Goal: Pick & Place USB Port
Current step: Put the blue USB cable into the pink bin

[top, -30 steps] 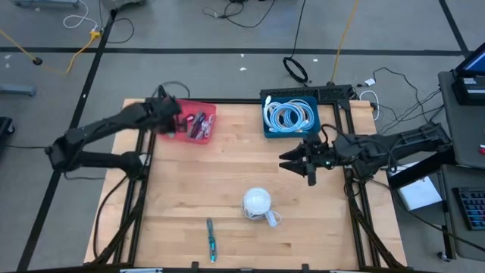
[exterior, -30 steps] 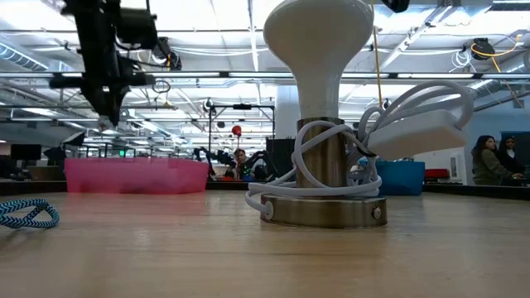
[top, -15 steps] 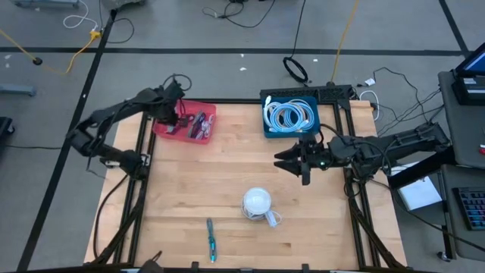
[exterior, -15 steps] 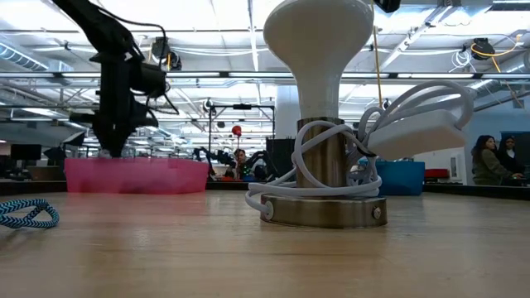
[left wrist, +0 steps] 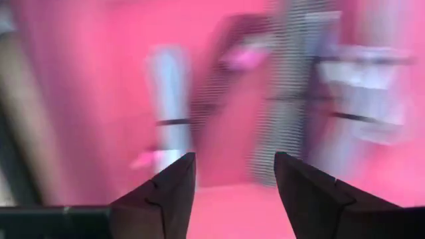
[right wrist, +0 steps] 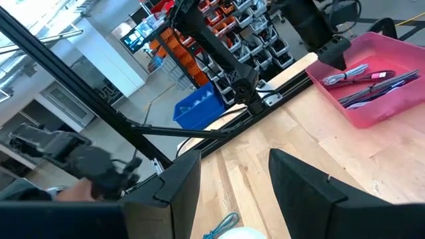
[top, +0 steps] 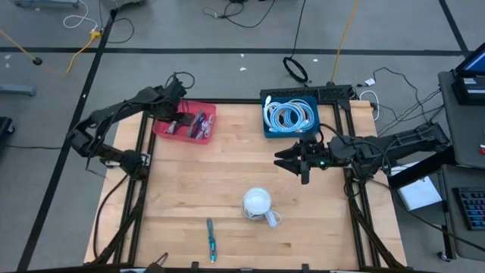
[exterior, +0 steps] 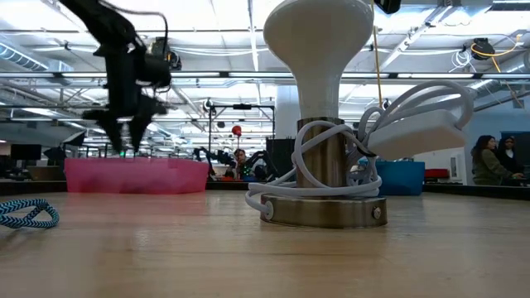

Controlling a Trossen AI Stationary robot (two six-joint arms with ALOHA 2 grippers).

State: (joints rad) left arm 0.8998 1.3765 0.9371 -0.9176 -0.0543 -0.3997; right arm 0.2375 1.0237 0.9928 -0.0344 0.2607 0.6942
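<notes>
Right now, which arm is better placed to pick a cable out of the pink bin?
Left. Its hand hangs open over the pink bin, cables directly ahead. The right hand waits, open, mid-table.

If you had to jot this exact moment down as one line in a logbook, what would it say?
left gripper: open, over pink tray of cables | right gripper: open, idle above table near blue bin | lamp: untouched

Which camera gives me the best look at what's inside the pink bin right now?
The right wrist view: the pink bin sits in sharp focus with its cables visible. The left wrist view looks straight in but is motion-blurred. The high view shows the bin small, partly under the left gripper. The low view shows only its side wall.
</notes>
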